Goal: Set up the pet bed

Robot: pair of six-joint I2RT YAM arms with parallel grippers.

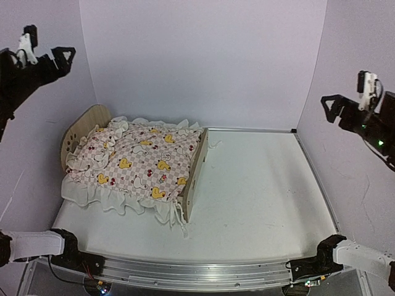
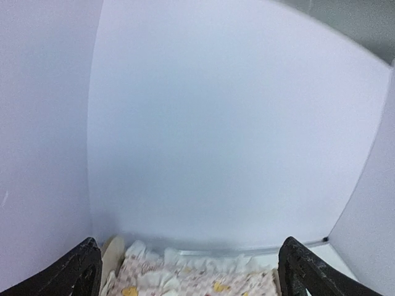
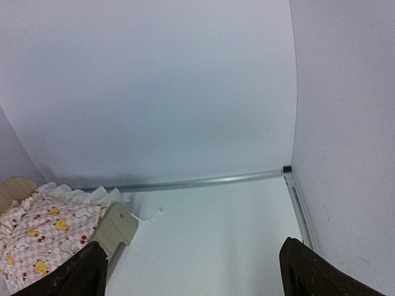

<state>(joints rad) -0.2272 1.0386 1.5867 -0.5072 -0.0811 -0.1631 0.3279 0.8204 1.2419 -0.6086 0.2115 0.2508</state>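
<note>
Top external view has my left pincer (image 1: 46, 50) raised high at the far left, jaws spread as wide as they go with nothing between them. My right pincer (image 1: 349, 98) is raised somewhat less high at the far right, equally wide and equally empty. Both wrist views agree, each showing two dark fingers at the lower corners with only open scene between. The small light plywood pet bed (image 1: 196, 172) with its rounded headboard sits on the left half of the white table (image 1: 265, 197), headboard to the far left and footboard toward the middle, well below both pincers. A pink checkered, duck-printed ruffled cover (image 1: 148, 161) lies over it and hides the base, and a small matching ruffled pillow (image 1: 92, 151) rests near the headboard. To my eye the bed looks made, so the danger from here is undoing it. If I lower my left arm carelessly, a spread finger could clip the headboard or catch in the ruffle, and a frame this light would likely slide or tip rather than resist. The ruffle on the near left lies close to the table's edge, so a drag that way could pull cloth, or the whole bed, over the side. Thin white ties (image 1: 184, 225) trail loose at the footboard's near corner; a finger hooking one would tug the cover askew. The footboard is a thin upright panel, and a sideways knock from my right arm crossing over could push it in.
</note>
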